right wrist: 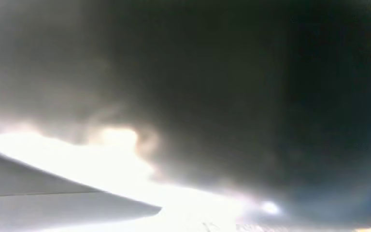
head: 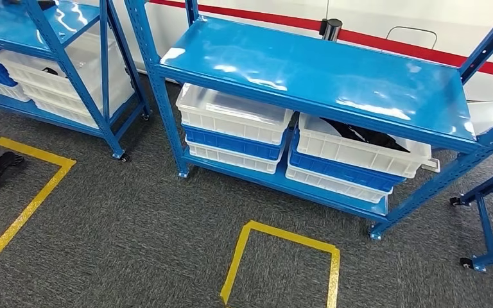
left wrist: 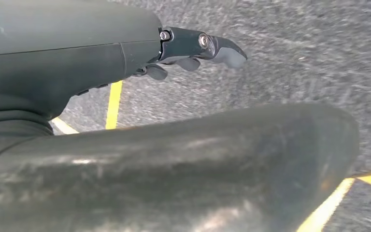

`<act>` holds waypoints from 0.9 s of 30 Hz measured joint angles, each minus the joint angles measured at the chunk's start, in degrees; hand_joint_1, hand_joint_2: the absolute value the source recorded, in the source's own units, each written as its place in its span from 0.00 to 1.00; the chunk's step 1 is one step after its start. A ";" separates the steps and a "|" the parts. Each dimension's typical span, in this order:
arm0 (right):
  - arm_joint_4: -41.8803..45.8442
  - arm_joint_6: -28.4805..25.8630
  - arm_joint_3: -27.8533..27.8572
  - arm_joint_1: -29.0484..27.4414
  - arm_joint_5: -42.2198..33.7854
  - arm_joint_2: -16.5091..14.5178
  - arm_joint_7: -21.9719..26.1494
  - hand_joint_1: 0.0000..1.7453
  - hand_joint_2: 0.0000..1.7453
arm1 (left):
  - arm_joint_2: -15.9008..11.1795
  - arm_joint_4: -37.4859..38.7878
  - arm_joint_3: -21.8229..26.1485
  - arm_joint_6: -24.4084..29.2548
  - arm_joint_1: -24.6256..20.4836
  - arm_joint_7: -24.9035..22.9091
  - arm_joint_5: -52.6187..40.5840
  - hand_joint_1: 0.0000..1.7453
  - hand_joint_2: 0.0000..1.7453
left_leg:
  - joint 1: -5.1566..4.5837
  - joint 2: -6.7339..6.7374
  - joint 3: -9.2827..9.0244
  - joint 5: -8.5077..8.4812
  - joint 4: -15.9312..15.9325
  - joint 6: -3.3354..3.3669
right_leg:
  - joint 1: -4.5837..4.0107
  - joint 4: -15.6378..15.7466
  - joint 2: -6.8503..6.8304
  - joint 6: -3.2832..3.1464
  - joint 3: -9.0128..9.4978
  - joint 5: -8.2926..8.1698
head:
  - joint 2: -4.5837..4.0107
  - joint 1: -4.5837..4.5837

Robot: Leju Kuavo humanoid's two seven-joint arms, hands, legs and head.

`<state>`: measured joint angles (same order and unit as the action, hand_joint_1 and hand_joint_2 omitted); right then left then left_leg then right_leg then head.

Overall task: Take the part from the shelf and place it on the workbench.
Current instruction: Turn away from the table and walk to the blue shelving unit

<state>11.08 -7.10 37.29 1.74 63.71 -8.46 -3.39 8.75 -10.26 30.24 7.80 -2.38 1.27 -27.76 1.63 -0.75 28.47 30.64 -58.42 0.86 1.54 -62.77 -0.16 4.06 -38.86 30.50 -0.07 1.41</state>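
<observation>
Where the head view looks down, centred on a blue steel shelf rack [head: 308,70] with a glossy top deck. On its lower deck, two stacks of plastic crates side by side, white and blue alternating. Left stack topped by a white rectangular crate [head: 231,115]. Right stack topped by another white plastic crate [head: 359,154], holding the black part [head: 359,135], which lies flat inside, partly hidden under the top deck; shape hard to make out. At the back edge of the top deck, upper middle of the frame, a short black cylinder [head: 330,29], upright. Behind, a white wall with a red stripe [head: 372,38].

Upper left of the frame: a second blue rack [head: 58,38] carrying more white crates. Right edge: the wheeled leg of a third blue frame [head: 488,224]. Below, grey carpet floor [head: 135,224] marked with yellow tape corners [head: 282,237], one at lower centre, one at lower left.

Seen in the left wrist view: left hand [left wrist: 174,48] hanging over the carpet near a yellow tape line, dark fingers [left wrist: 222,50] loosely extended, spread a little, holding nothing.

Seen in the right wrist view: dark and badly blurred; right hand [right wrist: 53,203] just a pale grey wedge at lower left. Cannot tell how its fingers stand, or whether anything is held.
</observation>
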 joint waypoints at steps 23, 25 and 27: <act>-0.05 -0.04 0.98 0.44 -1.10 -0.39 -0.22 0.00 0.00 | -0.30 -0.03 0.61 1.22 -0.22 -0.68 -0.06 0.00 0.00 | 0.21 -0.61 7.16 -5.06 -1.61 -0.09 | -0.11 -0.56 2.61 -1.76 5.93 1.31 | 0.00 0.30; -0.04 -0.04 0.98 0.67 -1.11 -0.40 -0.21 0.00 0.00 | -0.32 -0.03 0.62 1.22 -0.23 -0.63 -0.07 0.00 0.00 | -0.12 0.63 6.91 -4.55 -1.58 0.37 | -0.23 -8.41 0.91 -2.00 1.00 4.02 | 0.00 0.16; -0.05 -0.04 0.98 0.65 -1.11 -0.40 -0.20 0.00 0.00 | -0.31 -0.03 0.62 1.22 -0.23 -0.62 -0.07 0.00 0.00 | -0.45 1.79 6.40 -3.93 -1.58 0.58 | -0.28 -11.73 0.65 -1.70 -1.92 3.97 | 0.00 0.16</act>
<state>11.03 -7.15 38.27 2.40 62.60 -8.87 -3.59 8.44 -10.29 30.86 9.03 -2.61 0.65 -27.82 1.19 1.04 34.88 26.72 -60.01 1.44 1.26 -74.49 0.49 2.35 -40.77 34.47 -0.07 1.58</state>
